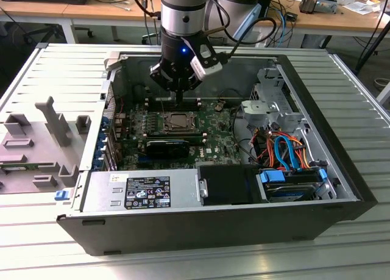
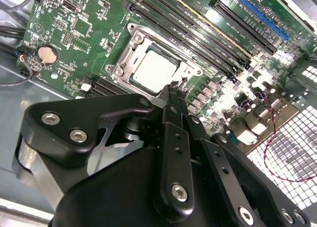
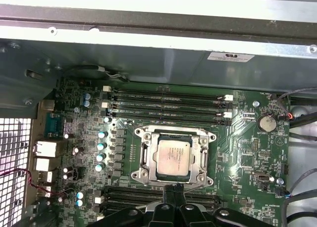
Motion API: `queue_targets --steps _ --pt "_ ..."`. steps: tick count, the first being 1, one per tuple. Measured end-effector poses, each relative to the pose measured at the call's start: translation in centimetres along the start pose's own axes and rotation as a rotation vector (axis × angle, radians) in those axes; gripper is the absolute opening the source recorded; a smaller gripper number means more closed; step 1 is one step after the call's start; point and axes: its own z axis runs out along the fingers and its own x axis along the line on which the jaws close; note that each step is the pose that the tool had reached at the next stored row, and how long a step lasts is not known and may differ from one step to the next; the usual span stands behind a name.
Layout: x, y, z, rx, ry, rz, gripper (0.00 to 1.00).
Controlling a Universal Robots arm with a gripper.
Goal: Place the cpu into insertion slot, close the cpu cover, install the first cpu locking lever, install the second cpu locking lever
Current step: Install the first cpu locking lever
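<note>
- looking down into an open computer case lying on a slatted metal table, with the robot arm reaching in from above.
- finding the chip already sitting in its socket near the middle of the green board, dull silver top facing up.
- seeing the cover frame lying flat around the chip, apparently closed over it.
- noting the gripper hovering just beside one edge of the socket, its fingertips drawn together into a narrow point and gripping nothing that can be made out.
- judging the work to be at the locking-lever stage, with the chip and cover steps looking done; the levers being too thin to tell whether either is latched.
- judging the next move to be calling for a small, steady push at the socket edge, keeping clear of the memory slots alongside.
- taking in the whole case in the exterior view: the power supply box, orange and blue cables, and grey plastic fixtures outside on that view's left.
- getting the square-on look at the socket in the first wrist view, plus a coin battery nearby.
- looking along the black fingers in the second wrist view, with the tip close against the frame's edge; touching or just short being impossible to tell.
</note>
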Motion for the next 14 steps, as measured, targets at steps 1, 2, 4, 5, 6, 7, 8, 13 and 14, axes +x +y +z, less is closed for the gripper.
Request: queue_targets --steps 1,2,4,5,6,7,8,13,14 --pt "0.01 0.0 -0.01 0.0001 0.0001 0.0 0.11" --pt "0.07 0.0 -0.01 0.0002 0.0001 0.0 0.11" --pt "0.37 0.02 -0.01 0.0002 0.0001 0.0 0.11" --pt "0.63 0.05 0.0 0.0001 0.0 0.0 0.11" --pt "0.97 0.07 0.01 0.0001 0.0 0.0 0.11" --pt "1.28 0.1 0.02 0.0 -0.0002 0.0 0.11" --pt "1.38 0.11 0.02 0.0001 -0.0001 0.0 0.11" --pt "1.85 0.14 0.03 0.0001 -0.0002 0.0 0.11" --pt "1.95 0.15 0.03 0.0 -0.0001 0.0 0.11"
